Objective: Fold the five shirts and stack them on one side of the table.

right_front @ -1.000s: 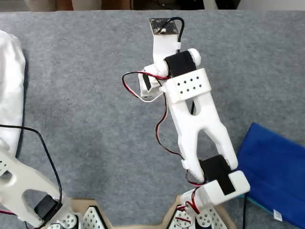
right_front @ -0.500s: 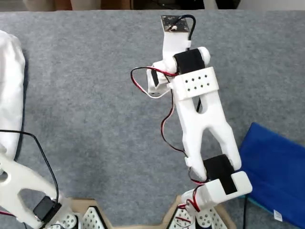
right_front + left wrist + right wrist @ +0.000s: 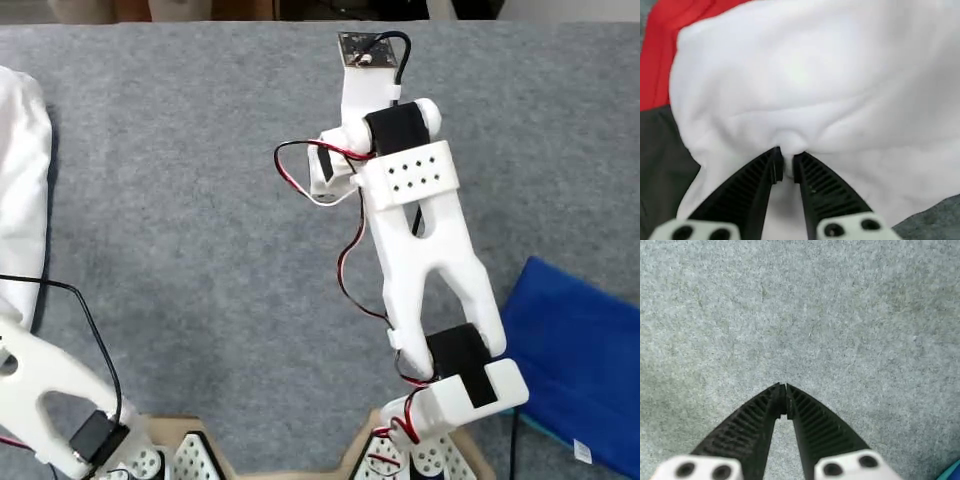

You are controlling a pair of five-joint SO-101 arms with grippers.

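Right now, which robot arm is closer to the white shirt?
Left. The left gripper is pinching a fold of the white shirt. The right gripper is shut over the grey table, away from the shirt.

right arm (image 3: pixel 415 230): reaches slightly farther out across the table (image 3: pixel 200 200), then stops
left arm (image 3: pixel 45 395): draws back a little toward the near edge, black cable (image 3: pixel 85 310) sagging lower with it

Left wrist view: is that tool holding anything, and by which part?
The left tool is shut on the white shirt, pinching a small raised fold of its cloth. Which part of the shirt that fold belongs to cannot be told.
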